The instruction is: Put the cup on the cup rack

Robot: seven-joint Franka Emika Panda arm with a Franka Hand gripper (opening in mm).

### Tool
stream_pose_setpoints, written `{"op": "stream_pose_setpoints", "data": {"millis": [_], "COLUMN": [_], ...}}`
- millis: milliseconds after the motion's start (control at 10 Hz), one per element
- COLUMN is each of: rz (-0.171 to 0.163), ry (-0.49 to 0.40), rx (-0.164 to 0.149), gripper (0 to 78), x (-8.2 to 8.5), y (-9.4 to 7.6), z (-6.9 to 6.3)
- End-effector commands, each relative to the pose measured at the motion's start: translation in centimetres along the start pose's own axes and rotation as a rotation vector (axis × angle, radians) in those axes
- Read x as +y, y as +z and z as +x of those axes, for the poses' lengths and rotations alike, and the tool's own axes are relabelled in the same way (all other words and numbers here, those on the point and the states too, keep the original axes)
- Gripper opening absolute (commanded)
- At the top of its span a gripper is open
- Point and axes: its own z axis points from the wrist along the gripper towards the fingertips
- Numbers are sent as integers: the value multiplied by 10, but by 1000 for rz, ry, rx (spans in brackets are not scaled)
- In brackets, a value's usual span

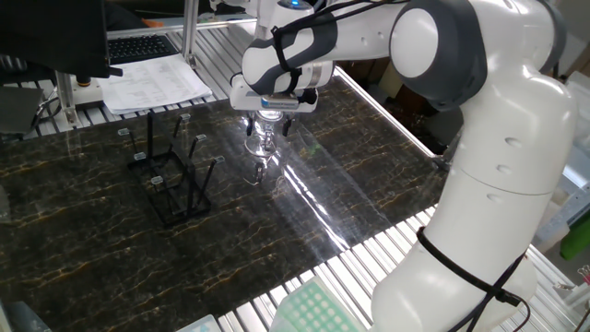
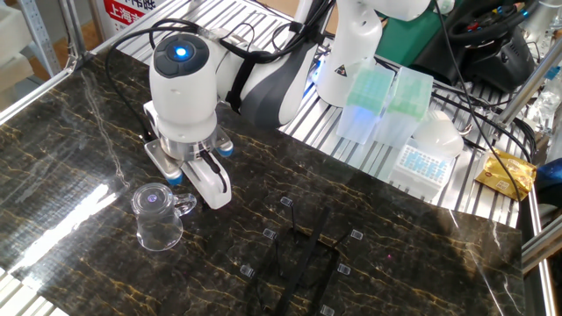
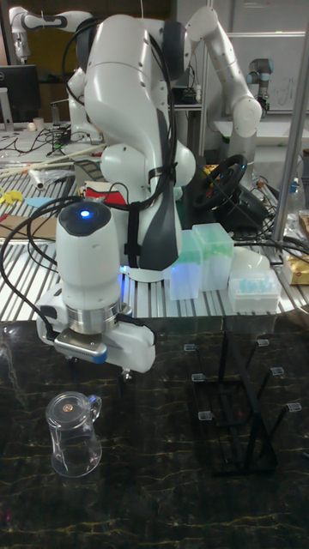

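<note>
while the cup (image 2: 159, 216) stands free on the bench (image 2: 70, 132), the grasp is being prepared; the end effector (image 2: 200, 186) is open, though whether it is moving cannot be told, and the cup rack (image 2: 303, 263) waits.

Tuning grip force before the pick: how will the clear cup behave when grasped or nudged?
The cup looks like rigid clear glass, so probably slippery and breakable under hard squeezing. It stands upside down on its rim, so it would likely slide rather than roll. Its side handle may make it swing.

White-grey arm (image 2: 263, 79), black cables
</note>
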Motion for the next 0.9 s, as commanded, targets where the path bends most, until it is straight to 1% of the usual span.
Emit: {"op": "stream_pose_setpoints", "data": {"millis": [100,300,500,900], "rz": [1,1,0,-2], "ry": [-18,-21,-8,-7], "rx": [3,4,5,6], "gripper": [774,774,774,774], "x": [-20,-21,-18,-17], "y": [22,28,33,36], "z": [-17,-19,-20,-20]}}
